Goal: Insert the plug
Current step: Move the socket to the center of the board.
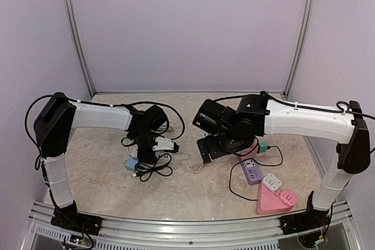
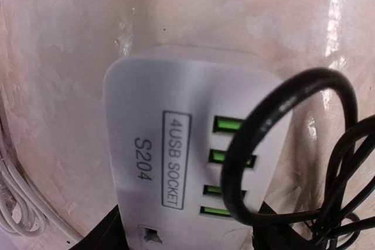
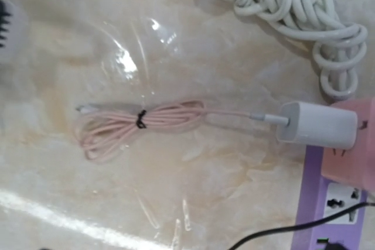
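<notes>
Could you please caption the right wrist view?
Tied pink cable runs to white charger block beside purple power strip.

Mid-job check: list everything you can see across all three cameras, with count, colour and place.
white USB socket: one, white with green ports, table left
black cable: one tangle, black, looped over the socket
white cables: two, white, coiled on the table
pink cable: one tied bundle, pink, mid-table
white charger: one, white, on the pink cable's end
purple power strip: one, purple, table right
pink block: one, pink, at the strip's end
pink triangular stand: one, pink, near right corner
light blue block: one, by the black tangle
left gripper: one, black, partly open at the socket
right gripper: one, black, above the pink cable, open
</notes>
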Controlling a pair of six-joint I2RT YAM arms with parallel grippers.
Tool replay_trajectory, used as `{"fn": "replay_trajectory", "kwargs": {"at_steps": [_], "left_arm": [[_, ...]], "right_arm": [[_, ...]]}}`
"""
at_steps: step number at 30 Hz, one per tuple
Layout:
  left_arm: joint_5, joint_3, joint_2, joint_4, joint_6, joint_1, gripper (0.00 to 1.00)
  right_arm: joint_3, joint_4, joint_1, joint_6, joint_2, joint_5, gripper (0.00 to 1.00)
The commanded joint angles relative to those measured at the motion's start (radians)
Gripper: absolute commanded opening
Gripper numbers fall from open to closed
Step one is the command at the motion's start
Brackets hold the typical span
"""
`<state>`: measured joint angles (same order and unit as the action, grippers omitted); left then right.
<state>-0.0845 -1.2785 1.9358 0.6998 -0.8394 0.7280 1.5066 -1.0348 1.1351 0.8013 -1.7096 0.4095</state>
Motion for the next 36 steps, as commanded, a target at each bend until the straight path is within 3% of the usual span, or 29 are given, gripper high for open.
{"fn": "replay_trajectory", "kwargs": {"at_steps": [1, 7, 12, 15, 19, 23, 36], "left_arm": [[0.106, 0.031, -0.005, 0.121, 0.004, 0.012, 0.69], [0.124, 0.008, -0.168, 0.253, -0.052, -0.032, 0.72], [0.199, 0.096, -0.301, 0.318, -0.148, -0.124, 0.72], [0.185, 0.219, -0.352, 0.265, -0.213, -0.155, 0.65], [0.097, 0.355, -0.362, 0.147, -0.312, -0.154, 0.5], [0.089, 0.416, -0.385, 0.023, -0.36, -0.154, 0.53], [0.056, 0.297, -0.357, 0.037, -0.408, -0.182, 0.56]], "right_arm": [[-0.036, 0.025, 0.039, 0.055, 0.028, 0.018, 1.0], [-0.082, 0.087, 0.069, 0.066, 0.07, 0.006, 1.0], [-0.112, 0.172, 0.071, 0.046, 0.128, 0.012, 1.0], [-0.151, 0.268, 0.073, 0.02, 0.176, -0.002, 1.0], [-0.219, 0.407, 0.076, -0.006, 0.24, -0.031, 1.0], [-0.266, 0.449, 0.078, 0.012, 0.286, -0.025, 1.0], [-0.281, 0.467, 0.078, 0.011, 0.273, -0.054, 0.99]]}}
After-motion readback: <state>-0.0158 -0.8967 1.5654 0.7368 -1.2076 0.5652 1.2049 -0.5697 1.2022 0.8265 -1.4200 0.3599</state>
